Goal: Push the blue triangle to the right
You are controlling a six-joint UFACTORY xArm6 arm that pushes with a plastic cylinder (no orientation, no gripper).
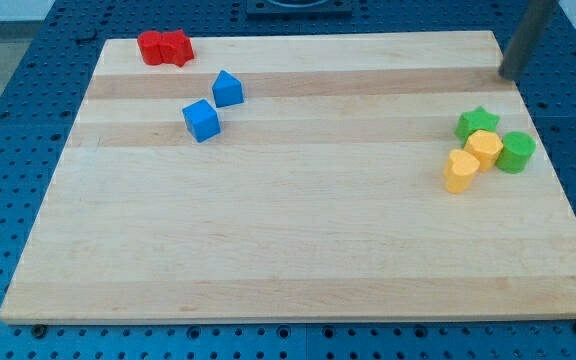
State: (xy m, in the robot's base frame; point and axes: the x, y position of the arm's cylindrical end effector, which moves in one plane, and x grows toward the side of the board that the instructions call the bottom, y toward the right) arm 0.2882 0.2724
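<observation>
The blue triangle sits near the view's top left on the wooden board. A blue cube lies just below and left of it, apart by a small gap. My tip is at the view's top right, at the board's right edge, far to the right of both blue blocks and above the green and yellow cluster.
Two red blocks touch each other at the top left corner. At the right, a green star, a green cylinder, a yellow hexagon and a yellow heart huddle together.
</observation>
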